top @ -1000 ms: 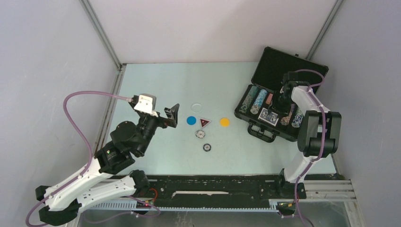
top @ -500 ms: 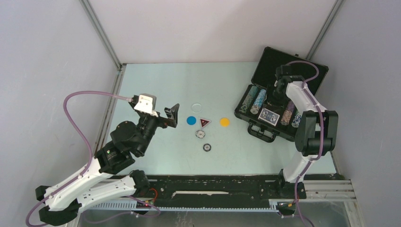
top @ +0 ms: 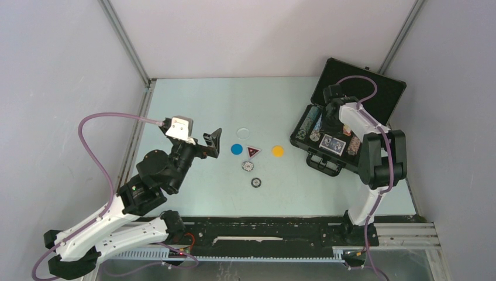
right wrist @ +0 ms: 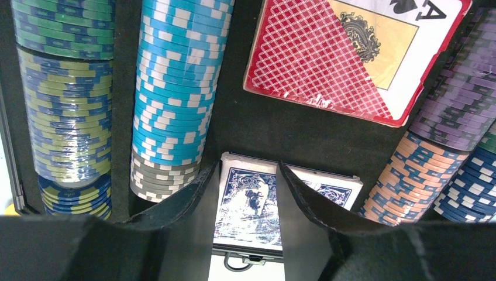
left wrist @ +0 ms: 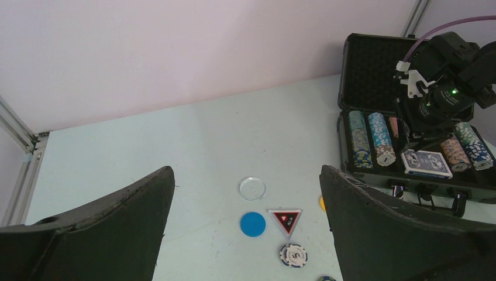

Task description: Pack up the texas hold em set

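- Pale blue-green table [top: 193,105], walled in grey, carries the whole set. The black briefcase [top: 386,96] lies open at the right with its lid propped back, so the foam slots can be reached from above.
- We see the chip rows [right wrist: 175,88] lying on their sides in their channels, the red deck [right wrist: 351,52] in its pocket, and the blue deck [right wrist: 251,211] in the pocket nearest the handle. We judge this part of the case to be packed.
- The right gripper [right wrist: 247,172] points down into the case, its fingers partly apart and holding nothing.
- The blue deck lies below those fingers and shows through the gap. It reaches well past the right-hand finger, so the gap is not centred on it. We cannot tell whether the tips touch the card box.
- The left gripper [left wrist: 247,171] hangs over the left part of the table with its fingers spread as wide as they go, empty.
- It faces the loose pieces, probably so they stay in its camera's sight.
- Those pieces are well apart from the case: a clear disc [left wrist: 252,188], a blue disc [left wrist: 252,224], the red triangle [left wrist: 284,220], a yellow disc [top: 278,151] and two loose chips [top: 248,166].
- They lie beyond and below the left fingers, roughly between them. We reckon these are what remains to be packed.
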Tool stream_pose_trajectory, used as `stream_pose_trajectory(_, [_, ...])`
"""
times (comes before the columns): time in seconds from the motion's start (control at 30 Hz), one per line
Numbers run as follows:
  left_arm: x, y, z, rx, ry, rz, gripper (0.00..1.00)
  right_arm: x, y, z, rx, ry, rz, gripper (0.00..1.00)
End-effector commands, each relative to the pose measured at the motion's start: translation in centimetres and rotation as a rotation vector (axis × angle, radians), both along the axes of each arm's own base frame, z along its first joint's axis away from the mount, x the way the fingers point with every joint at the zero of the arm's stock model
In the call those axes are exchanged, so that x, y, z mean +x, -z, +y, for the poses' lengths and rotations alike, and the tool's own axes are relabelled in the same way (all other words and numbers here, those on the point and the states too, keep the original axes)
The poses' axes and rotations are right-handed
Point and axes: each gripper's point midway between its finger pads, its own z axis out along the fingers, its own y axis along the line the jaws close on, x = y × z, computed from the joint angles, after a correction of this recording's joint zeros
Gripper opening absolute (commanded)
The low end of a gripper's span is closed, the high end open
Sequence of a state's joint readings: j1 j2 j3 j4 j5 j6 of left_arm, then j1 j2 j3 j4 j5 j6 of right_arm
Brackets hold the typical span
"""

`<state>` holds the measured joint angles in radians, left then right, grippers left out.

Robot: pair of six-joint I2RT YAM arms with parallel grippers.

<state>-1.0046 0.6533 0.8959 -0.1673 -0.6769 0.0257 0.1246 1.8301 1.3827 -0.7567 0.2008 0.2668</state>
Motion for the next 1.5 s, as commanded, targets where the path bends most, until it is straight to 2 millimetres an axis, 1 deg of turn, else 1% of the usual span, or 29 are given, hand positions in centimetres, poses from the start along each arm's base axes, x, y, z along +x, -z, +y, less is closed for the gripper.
stream_pose_trajectory(0.0, [0.0, -0.4, 0.1, -0.025, -0.001, -0.005, 1.0, -1.3, -0.8, -0.8, -0.019, 0.034, 0.044, 0.48])
stream_pose_trajectory(0.07, [0.0, -0.3, 0.2, -0.024, -0.007, -0.006, 1.0, -0.9, -2.2, -0.5, -0.02, 0.02, 0.026, 0.5])
stream_pose_trajectory(0.13, [0.0, -0.4, 0.4, -0.025, -0.012, -0.007, 1.0, -1.0, -3.3, 0.4, -0.016, -0.011, 0.004, 0.58])
stream_pose_trajectory(0.17, [0.1, -0.4, 0.4, -0.025, -0.013, -0.006, 1.0, -1.2, -3.7, 0.6, -0.019, -0.018, -0.003, 0.59])
stream_pose_trajectory(0.27, [0.1, -0.3, 0.3, -0.023, -0.01, -0.005, 1.0, -2.3, -3.8, 1.0, -0.026, -0.021, -0.008, 0.6])
stream_pose_trajectory(0.33, [0.0, -0.3, 0.2, -0.025, -0.006, -0.005, 1.0, -3.0, -3.5, 1.0, -0.019, -0.016, -0.008, 0.6])
stream_pose_trajectory(0.47, [0.0, -0.3, 0.1, -0.025, -0.002, -0.004, 1.0, -4.0, -1.7, 0.7, 0.005, -0.002, 0.013, 0.55])
stream_pose_trajectory(0.6, [0.0, -0.3, 0.1, -0.026, -0.003, -0.003, 1.0, -4.0, 0.2, 0.7, 0.088, 0.019, 0.029, 0.53])
stream_pose_trajectory(0.67, [0.0, -0.3, 0.1, -0.025, -0.002, -0.003, 1.0, -4.2, 1.1, 0.5, 0.079, 0.025, 0.055, 0.52])
stream_pose_trajectory(0.77, [0.1, -0.3, 0.1, -0.025, -0.004, -0.003, 1.0, -4.3, 1.3, 0.6, 0.074, 0.015, 0.063, 0.52])
stream_pose_trajectory(0.83, [0.1, -0.3, 0.0, -0.025, -0.002, -0.002, 1.0, -4.1, 0.2, 0.8, 0.09, 0.012, 0.029, 0.53])
stream_pose_trajectory(0.93, [0.0, -0.2, -0.1, -0.025, 0.004, 0.0, 1.0, -3.2, -3.0, 0.7, 0.114, 0.016, -0.056, 0.55])
stream_pose_trajectory(1.0, [0.1, -0.3, -0.2, -0.026, 0.006, 0.0, 1.0, -2.5, -5.5, 1.0, 0.126, 0.005, -0.124, 0.62])
stream_pose_trajectory(1.03, [0.1, -0.3, -0.2, -0.025, 0.006, 0.0, 1.0, -2.1, -6.6, 1.3, 0.134, -0.012, -0.161, 0.67])
stream_pose_trajectory(1.1, [0.1, -0.2, -0.2, -0.023, 0.007, 0.001, 1.0, -1.4, -8.6, 2.6, 0.156, -0.055, -0.239, 0.79])
stream_pose_trajectory(1.17, [0.2, -0.1, -0.2, -0.019, 0.001, 0.005, 1.0, -0.6, -10.1, 4.8, 0.188, -0.12, -0.305, 0.87])
stream_pose_trajectory(1.23, [0.4, 0.2, -0.3, -0.011, -0.009, 0.011, 1.0, 0.4, -11.2, 7.4, 0.215, -0.2, -0.366, 0.92])
stream_pose_trajectory(1.33, [0.7, 0.4, -0.9, -0.009, -0.009, 0.034, 1.0, 2.0, -12.6, 11.7, 0.242, -0.299, -0.457, 0.98])
stream_pose_trajectory(1.4, [0.7, 0.0, -1.4, -0.028, 0.002, 0.067, 1.0, 3.3, -13.3, 14.7, 0.28, -0.337, -0.51, 1.0])
stream_pose_trajectory(1.47, [0.3, -1.4, -2.2, -0.057, 0.044, 0.083, 1.0, 4.6, -13.3, 17.7, 0.324, -0.375, -0.537, 1.0])
